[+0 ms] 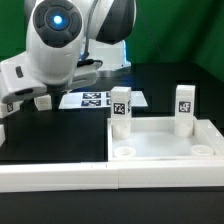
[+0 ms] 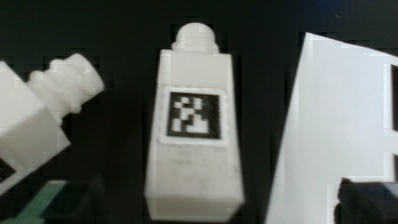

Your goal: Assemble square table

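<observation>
Fingers (image 2: 39, 205) spread wide, white leg (image 2: 192, 125) lying flat below them, two legs (image 1: 121, 110) (image 1: 185, 108) upright in square table top (image 1: 160, 172) at 4 o'clock

- gripper: dark fingers show below the arm body in the exterior view
- arm: cut off by the exterior view's top and left edges
- marker board (image 1: 102, 99): its end toward the exterior view's left is under the arm, tags too small to read
- upright legs (image 1: 121, 108): bases in view at far corners of the square table top (image 1: 165, 150), look seated
- square table top vs white bar (image 1: 60, 178) in front: white on white, seam unclear
- small white parts (image 1: 40, 98) by the arm: too small to identify
- wrist view, threaded leg (image 2: 50, 95): body cut by picture edge
- white slab (image 2: 347, 120): cut by edge, can't tell which part
- lying leg (image 2: 192, 125): tag blurred
- dark shape (image 2: 36, 205) in a corner: blurred, can't tell
</observation>
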